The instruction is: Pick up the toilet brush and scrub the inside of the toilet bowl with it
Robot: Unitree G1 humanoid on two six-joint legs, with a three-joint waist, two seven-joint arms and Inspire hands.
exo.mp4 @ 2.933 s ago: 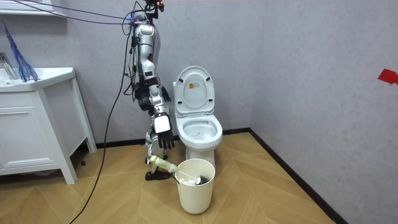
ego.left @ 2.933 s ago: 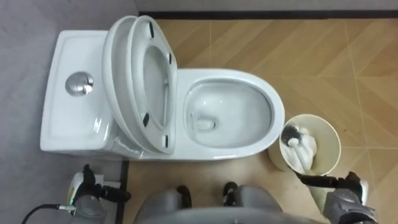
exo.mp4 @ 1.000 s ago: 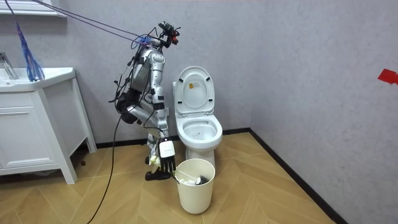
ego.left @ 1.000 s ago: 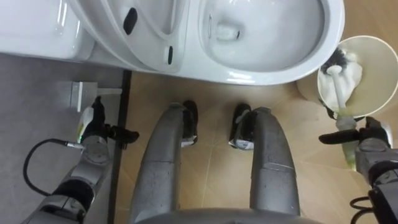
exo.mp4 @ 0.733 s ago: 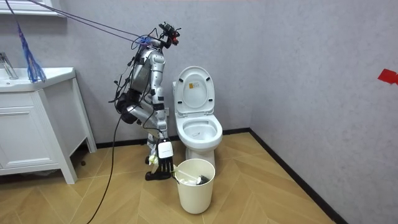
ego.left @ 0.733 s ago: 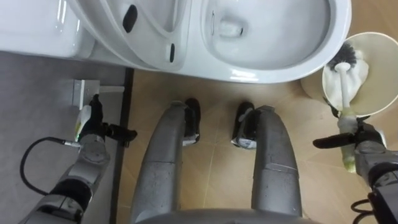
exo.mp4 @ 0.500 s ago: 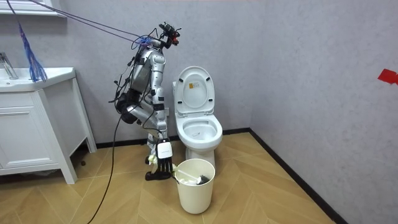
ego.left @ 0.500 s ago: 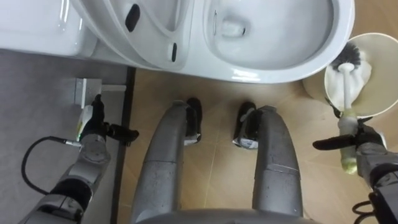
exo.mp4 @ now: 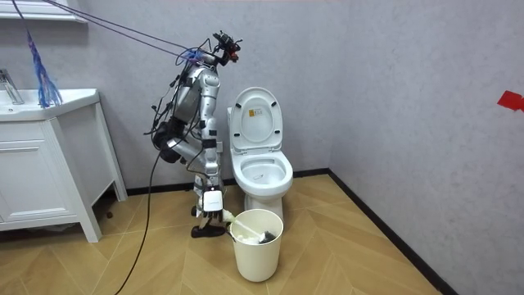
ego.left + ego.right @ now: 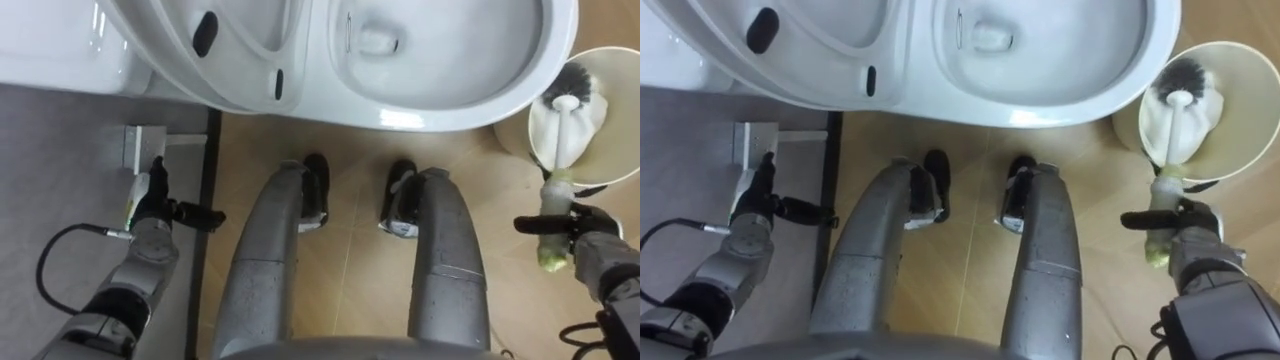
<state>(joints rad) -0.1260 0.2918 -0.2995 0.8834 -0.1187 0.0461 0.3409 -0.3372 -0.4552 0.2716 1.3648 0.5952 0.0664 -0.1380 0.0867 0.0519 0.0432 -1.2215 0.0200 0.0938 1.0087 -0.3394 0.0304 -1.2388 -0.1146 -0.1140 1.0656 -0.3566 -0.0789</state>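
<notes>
The white toilet bowl [image 10: 440, 60] lies open just ahead of my feet, with its seat and lid [image 10: 230, 50] raised. To its right stands a cream bucket [image 10: 612, 150] holding the toilet brush, bristle head [image 10: 575, 85] down inside. The brush's pale green handle [image 10: 553, 235] sticks out over the near rim, and my right hand [image 10: 600, 250] is curled round it. My left hand [image 10: 150, 225] hangs at the lower left with straight fingers, holding nothing. In the room view I stand bent forward beside the toilet [image 9: 262, 168], right hand [image 9: 214, 205] low at the bucket [image 9: 258, 246].
A dark skirting strip [image 10: 205, 200] separates the wooden floor from the grey surface on the left, where a small white fitting [image 10: 140, 140] sits. A white sink cabinet [image 9: 49, 164] stands at the room view's left. Open floor lies to the bucket's right.
I have bent forward from upright, so the eye view now looks down at my legs. My right hand has dropped to the brush handle and closed on it.
</notes>
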